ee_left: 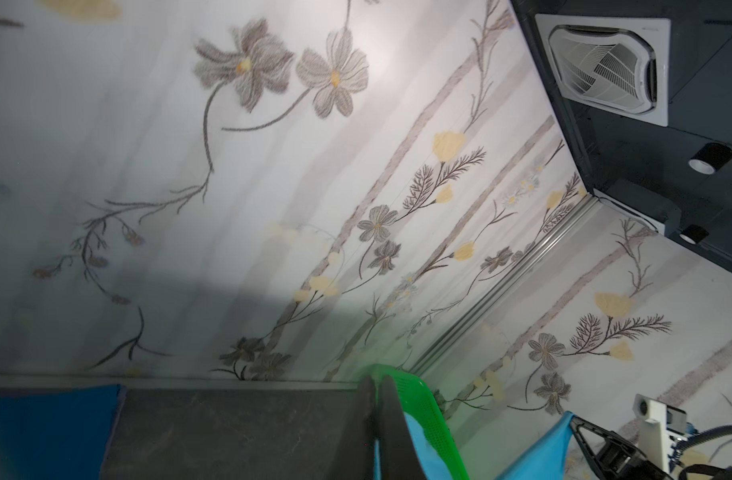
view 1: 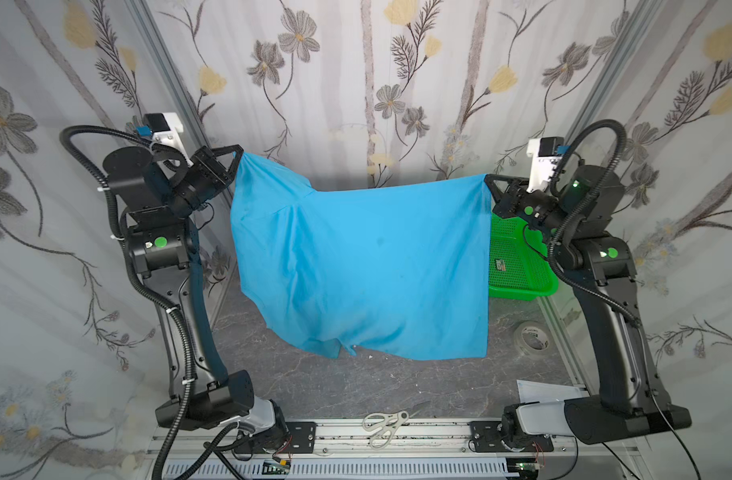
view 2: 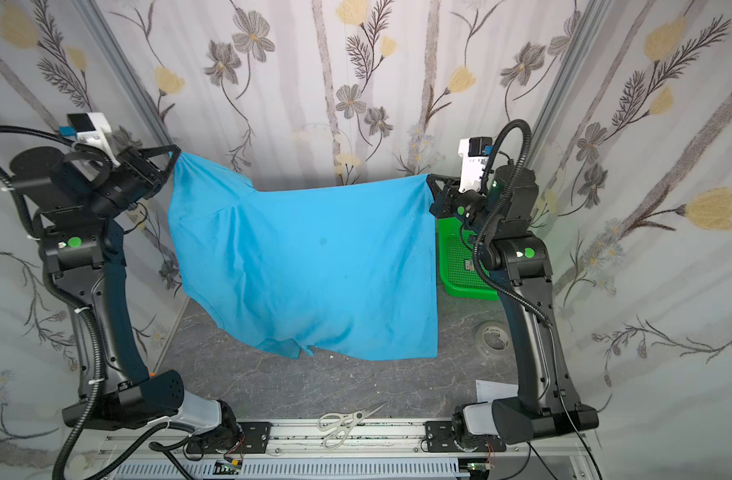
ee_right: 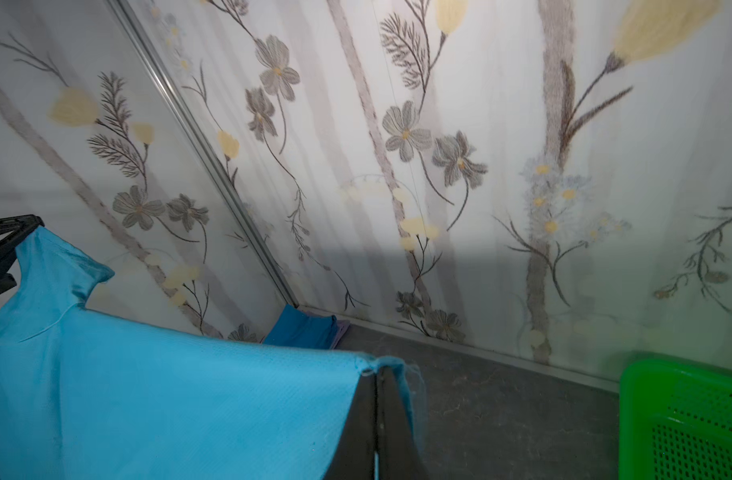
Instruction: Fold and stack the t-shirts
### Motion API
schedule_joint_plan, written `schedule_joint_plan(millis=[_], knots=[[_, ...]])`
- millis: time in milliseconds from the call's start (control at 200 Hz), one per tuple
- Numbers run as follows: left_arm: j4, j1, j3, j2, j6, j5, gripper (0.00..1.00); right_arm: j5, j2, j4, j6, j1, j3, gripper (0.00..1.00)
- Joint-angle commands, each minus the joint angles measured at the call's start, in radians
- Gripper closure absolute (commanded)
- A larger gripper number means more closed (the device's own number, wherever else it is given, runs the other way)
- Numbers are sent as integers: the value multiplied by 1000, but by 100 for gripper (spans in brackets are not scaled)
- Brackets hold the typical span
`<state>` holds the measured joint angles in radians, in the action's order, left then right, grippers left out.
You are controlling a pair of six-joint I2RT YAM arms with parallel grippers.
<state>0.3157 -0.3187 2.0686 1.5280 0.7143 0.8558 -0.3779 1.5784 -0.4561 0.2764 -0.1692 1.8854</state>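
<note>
Tension along one edge is what the coming move is judged to turn on. The light sky-blue t-shirt (view 1: 356, 266) is held up in the air as a sheet, with its long axis run straight across the workspace from the left gripper (view 1: 236, 152) to the right gripper (view 1: 487, 179). Both sets of jaws are pressed fully together, each clamped on an upper corner of the cloth. This is borne out in the right wrist view, where thin blue fabric is pinched between the closed fingers (ee_right: 364, 428). The left corner is carried a little higher in both top views and cloth is bunched below it, while the right side hangs straight. The grey table (view 1: 356, 395) lies below the sheet and towards the robot's base. A lay-down is therefore expected to need both arms lowered together. Neither arm is nearer, since each has one end.

Whether the lower edge is touching the table cannot be told. Which edge is gripped, hem or shoulders, is not made out, and no neck label is seen. A small flap (view 1: 343, 349) at the bottom may be a sleeve. The folded stack (ee_right: 304, 330), royal blue over lilac, is set in the far left corner and is not made out in the top views. The green basket (view 1: 520, 270) is partly covered at the right.
</note>
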Motion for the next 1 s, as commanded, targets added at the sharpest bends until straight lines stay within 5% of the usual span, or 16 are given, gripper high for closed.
schedule_joint_plan(millis=[0,460,784,994], knots=[[-33,24,18,81,20,64,100,-36,91,27,23,5,26,100],[71,163,385,301,-54,47,100,-98,188,30,-4,28,211,100],[-133,220,-49,93,-103,33,100,-43,-67,189,-18,42,-224,100],[-30,202,491,291,1,70,100,-80,-27,79,-22,80,65,100]])
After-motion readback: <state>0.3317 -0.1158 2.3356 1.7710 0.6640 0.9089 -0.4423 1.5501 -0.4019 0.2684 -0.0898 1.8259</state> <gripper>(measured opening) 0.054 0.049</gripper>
